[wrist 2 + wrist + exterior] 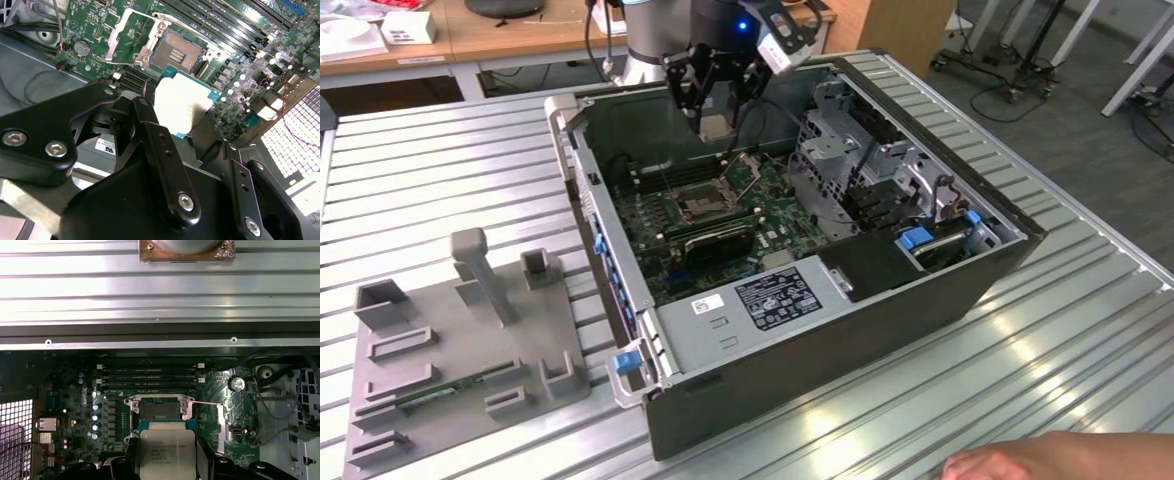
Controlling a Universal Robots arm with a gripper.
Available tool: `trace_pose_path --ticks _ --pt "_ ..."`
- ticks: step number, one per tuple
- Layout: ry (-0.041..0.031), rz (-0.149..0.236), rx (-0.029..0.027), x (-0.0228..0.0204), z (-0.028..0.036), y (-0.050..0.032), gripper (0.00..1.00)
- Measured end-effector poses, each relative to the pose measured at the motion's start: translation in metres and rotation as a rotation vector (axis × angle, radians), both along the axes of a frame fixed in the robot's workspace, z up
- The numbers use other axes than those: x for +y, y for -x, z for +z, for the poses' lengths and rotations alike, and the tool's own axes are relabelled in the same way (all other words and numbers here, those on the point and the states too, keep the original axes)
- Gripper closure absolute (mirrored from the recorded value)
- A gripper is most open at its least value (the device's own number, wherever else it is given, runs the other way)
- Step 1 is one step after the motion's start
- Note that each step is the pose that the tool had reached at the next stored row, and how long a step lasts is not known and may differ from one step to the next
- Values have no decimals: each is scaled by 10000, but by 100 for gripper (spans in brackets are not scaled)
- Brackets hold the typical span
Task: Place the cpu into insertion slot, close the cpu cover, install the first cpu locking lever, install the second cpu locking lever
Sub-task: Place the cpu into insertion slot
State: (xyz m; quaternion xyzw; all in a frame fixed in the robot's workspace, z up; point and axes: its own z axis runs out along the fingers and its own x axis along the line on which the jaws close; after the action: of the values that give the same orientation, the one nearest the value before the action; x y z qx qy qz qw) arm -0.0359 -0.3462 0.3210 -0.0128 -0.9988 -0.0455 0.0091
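The hand (pixel 716 112) hangs over the open computer case (pixel 961 290), its two dark fingers (pixel 150 130) clamped on opposite edges of the cpu (pixel 167 452). The chip is pinched flat between them, silver top up in the first wrist view and pale underside with teal edges facing the board in the second wrist view. Nothing else touches the hand.

The cpu is in the air, clear of the green board, and it has not been seated. In the first wrist view it sits just beside the insertion slot (pixel 161 410), its edge overlapping the slot's rim in the picture.

The slot's dark contact field (pixel 177 52) lies bare. The cpu cover (pixel 127 42) is swung open and tilted up off one side of the socket. The long black memory slots (pixel 150 375) run past the socket's far side.

In the exterior view the case rests on a ribbed metal tabletop (pixel 1067 380). A grey fixture tray (pixel 454 340) stands well apart on the exterior view's left.
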Motion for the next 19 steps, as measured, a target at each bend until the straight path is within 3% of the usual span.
trace_pose_path --ticks 19 --pt "1 0 1 0 -151 2 46"
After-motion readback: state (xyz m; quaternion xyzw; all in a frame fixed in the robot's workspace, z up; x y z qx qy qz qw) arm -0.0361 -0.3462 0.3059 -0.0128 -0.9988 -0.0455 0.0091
